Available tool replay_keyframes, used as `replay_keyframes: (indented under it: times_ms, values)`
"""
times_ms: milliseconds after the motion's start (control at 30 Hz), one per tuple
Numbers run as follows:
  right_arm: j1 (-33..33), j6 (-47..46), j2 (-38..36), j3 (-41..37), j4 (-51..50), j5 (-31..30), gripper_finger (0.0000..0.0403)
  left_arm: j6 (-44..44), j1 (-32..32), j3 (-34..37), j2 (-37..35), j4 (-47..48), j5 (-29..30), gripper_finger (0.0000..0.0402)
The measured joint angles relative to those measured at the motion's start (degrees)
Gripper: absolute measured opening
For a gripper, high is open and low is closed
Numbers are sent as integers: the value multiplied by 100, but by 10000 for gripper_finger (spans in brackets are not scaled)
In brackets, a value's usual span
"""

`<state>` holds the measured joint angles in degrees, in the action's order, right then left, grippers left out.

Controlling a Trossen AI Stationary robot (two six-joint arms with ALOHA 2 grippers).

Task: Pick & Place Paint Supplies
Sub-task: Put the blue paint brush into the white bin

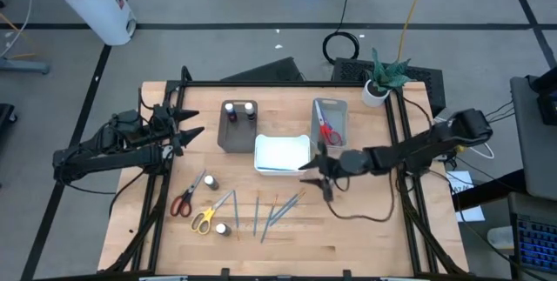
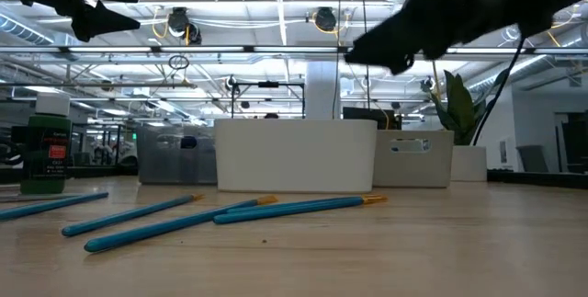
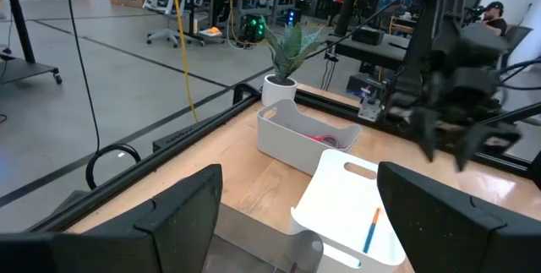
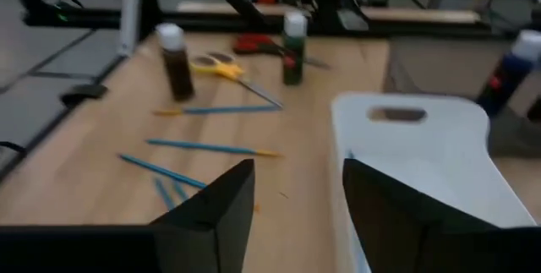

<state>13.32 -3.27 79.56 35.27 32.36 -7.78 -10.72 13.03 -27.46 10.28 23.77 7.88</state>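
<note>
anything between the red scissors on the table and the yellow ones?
Nothing: bare wood separates the red scissors from the yellow scissors, as the high view shows.

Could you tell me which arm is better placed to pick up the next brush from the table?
Probably the right. Its gripper is open beside the white tray, close to the loose brushes. The left gripper, also open, waits near the table's left edge, farther away.

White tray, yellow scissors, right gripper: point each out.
white tray (image 1: 280, 153): high view, on its bare floor.
yellow scissors (image 1: 204, 220): high view, on the yellow handles.
right gripper (image 1: 317, 171): high view, between its open fingertips, beside the tray.
</note>
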Motion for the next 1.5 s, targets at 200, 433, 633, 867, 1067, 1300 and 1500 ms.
replay_keyframes:
  times_ms: [200,433,633,867,1067,1300,1500]
  values:
    - [1022,-73,-86,528,-646,-757,185,-2,1,0,-2,0,2,324]
    - [1592,-415,489,1559,-1678,-1164,182,0,-1,-2,-2,0,0,324]
    - [1749,-418,899,1652,-2094,-1145,182,0,0,-4,0,0,0,324]
    - [1513,-425,1453,1546,-2478,-1142,187,0,-1,-4,-2,-1,1,324]
    - [1027,-507,2215,1480,-2395,-688,178,0,-1,-4,-2,0,0,324]
    - [760,-811,2429,1484,-2239,-343,174,0,1,-4,-2,0,0,324]
    - [738,-1222,2359,1486,-2357,412,169,0,-1,-4,-2,-2,0,324]
